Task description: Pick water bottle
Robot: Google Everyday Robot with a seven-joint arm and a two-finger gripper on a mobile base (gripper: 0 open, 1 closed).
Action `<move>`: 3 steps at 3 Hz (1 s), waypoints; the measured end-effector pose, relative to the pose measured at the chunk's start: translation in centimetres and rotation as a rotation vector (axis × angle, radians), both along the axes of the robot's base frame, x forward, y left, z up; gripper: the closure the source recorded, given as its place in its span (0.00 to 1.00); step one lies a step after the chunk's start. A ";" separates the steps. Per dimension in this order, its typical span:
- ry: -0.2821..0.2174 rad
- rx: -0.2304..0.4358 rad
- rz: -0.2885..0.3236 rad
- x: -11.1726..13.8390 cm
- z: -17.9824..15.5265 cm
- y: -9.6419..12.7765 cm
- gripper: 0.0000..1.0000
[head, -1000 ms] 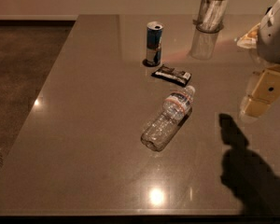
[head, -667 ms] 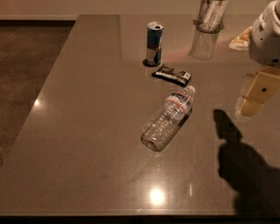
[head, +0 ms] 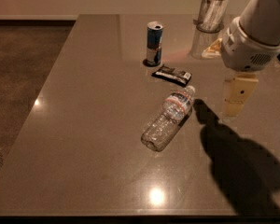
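The water bottle (head: 169, 119) lies on its side near the middle of the grey table (head: 84, 125). It is clear and ribbed, with a pale label with a red band, and its white cap points to the far right. My gripper (head: 235, 102) hangs from the white arm at the right, above the table. It is to the right of the bottle's cap end, apart from it, and holds nothing that I can see. Its shadow falls on the table just right of the cap.
A blue-and-silver drink can (head: 154, 43) stands upright behind the bottle. A black snack packet (head: 172, 74) lies between can and bottle. A tall glass tumbler (head: 211, 12) stands at the far right. The table's left edge drops to a dark floor (head: 23, 64).
My arm and gripper have moved left, closer to the bottle's cap end. The bottle, can and packet have not moved.
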State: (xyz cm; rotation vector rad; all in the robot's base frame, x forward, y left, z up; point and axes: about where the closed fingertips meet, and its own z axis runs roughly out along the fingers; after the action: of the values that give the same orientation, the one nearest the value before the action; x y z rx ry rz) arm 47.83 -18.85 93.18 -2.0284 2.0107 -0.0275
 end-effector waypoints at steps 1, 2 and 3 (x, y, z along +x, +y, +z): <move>0.033 -0.030 0.145 1.6 -1.2 1.6 0.00; 0.061 -0.021 0.306 2.6 -2.2 4.1 0.00; 0.085 -0.005 0.438 2.8 -3.5 6.7 0.00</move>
State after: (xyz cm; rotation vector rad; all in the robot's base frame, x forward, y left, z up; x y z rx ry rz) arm 50.63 -12.11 89.72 -2.4620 1.5657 0.1456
